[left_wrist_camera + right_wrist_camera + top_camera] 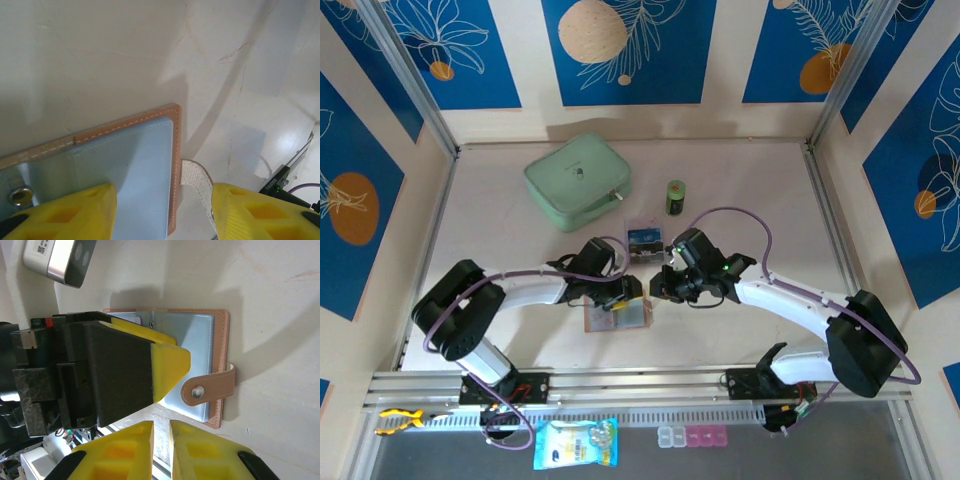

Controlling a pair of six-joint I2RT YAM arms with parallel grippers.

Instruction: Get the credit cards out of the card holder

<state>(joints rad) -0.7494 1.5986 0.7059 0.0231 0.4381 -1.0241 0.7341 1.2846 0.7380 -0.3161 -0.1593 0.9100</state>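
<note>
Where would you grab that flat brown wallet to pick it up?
Probably the strap with the snap. The wallet lies open and flat on the table, edges hard to pinch, but the strap loops out past one edge. Come from that side, where the right gripper is.

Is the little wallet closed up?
No, the wallet lies open with its grey inside facing up, and its snap tab sticks out to the side, unfastened.
</note>
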